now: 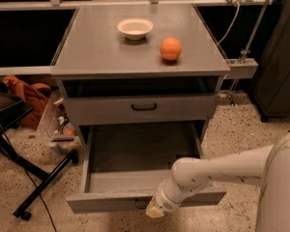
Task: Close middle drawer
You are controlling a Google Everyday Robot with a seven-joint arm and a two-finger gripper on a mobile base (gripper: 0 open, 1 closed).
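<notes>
Trouble from here would most likely start at the gripper (154, 210), which hangs at the low front of the middle drawer (106, 202), just to the right of the small dark loop handle (140, 205). We cannot tell whether it is open or closed. It seems to touch the front's lower edge, though from this angle we cannot be sure of contact.

We judge three risks. If the push lands low, the gripper could slide under the front and miss it. A push to one side of centre could skew the drawer on its runners and jam it. If the handle is caught as the drawer goes in, the gripper could be dragged along or pinched against the cabinet.

The drawer itself is pulled far out towards the gripper. It is wide and shallow, with a low flat grey front. Just beyond the gripper its plain grey tray (140, 149) lies bare, and we see nothing inside that would block travel.

Farther back and above the gripper, the taller-fronted drawer (183, 109) looks nearly shut. The arm (217, 168) must stay below it as it follows the push inward. Farthest off, on the cabinet top (96, 52), a bowl (135, 28) and an orange (170, 49) stand apart. We think a hard slam could set the orange rolling.
</notes>
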